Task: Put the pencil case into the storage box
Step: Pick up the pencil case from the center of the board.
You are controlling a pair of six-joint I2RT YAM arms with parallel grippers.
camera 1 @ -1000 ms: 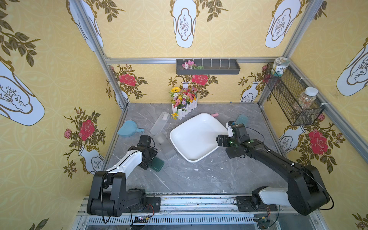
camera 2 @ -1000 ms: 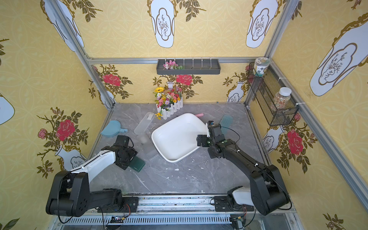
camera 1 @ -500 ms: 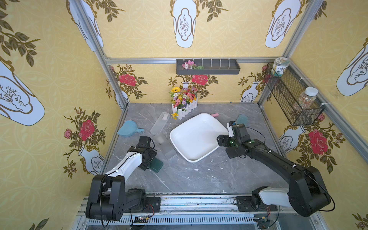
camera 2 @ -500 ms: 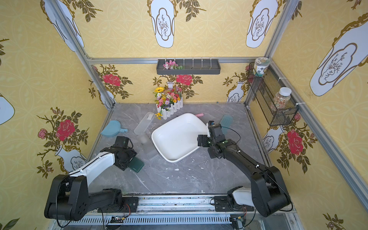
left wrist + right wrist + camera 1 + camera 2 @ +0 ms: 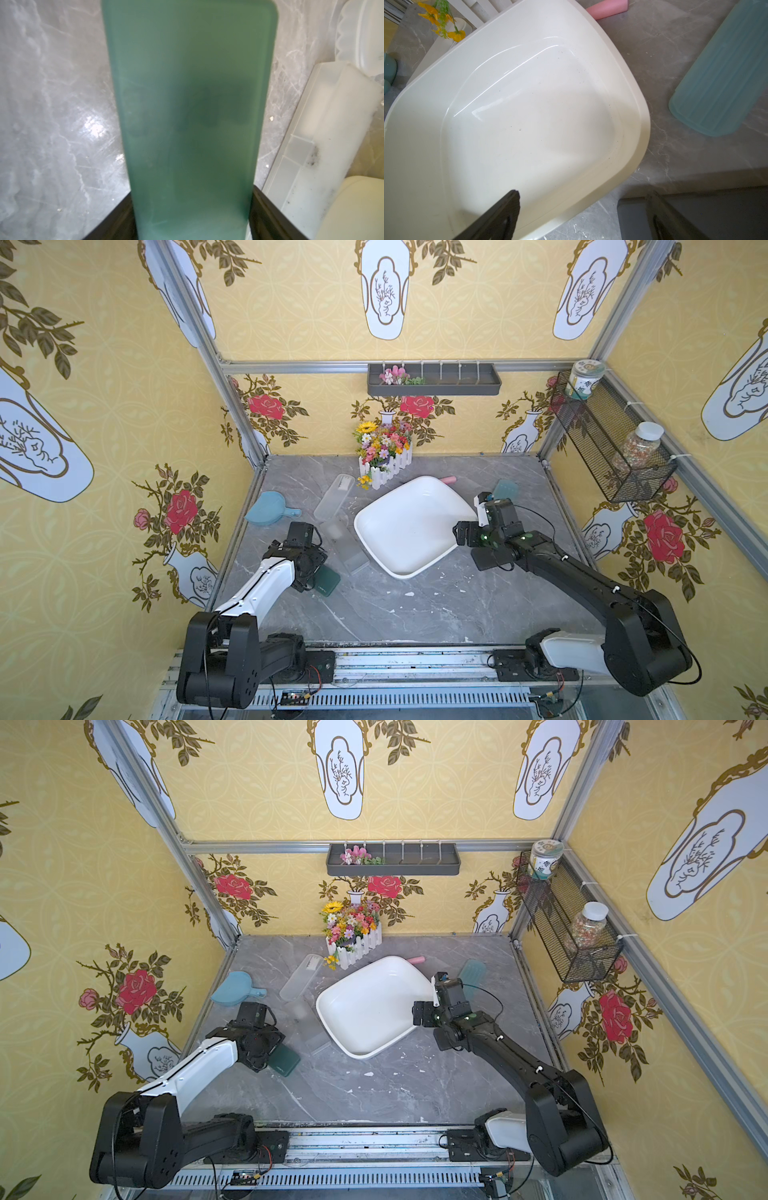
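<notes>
Grey tabletop (image 5: pixel 415 605), white storage box (image 5: pixel 399 526) in the middle. Your right gripper (image 5: pixel 579 207): jaws spread wide, straddling the box rim. Your left gripper (image 5: pixel 191 212): jaws pinching the dark green pencil case (image 5: pixel 328 581), near the tabletop, left of the box, outside it.

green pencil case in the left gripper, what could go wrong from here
The left gripper pinches the dark green rectangular pencil case by one end, so it may slip. A frosted clear plastic case lies between it and the white plastic storage box; a low carry could snag it.
</notes>
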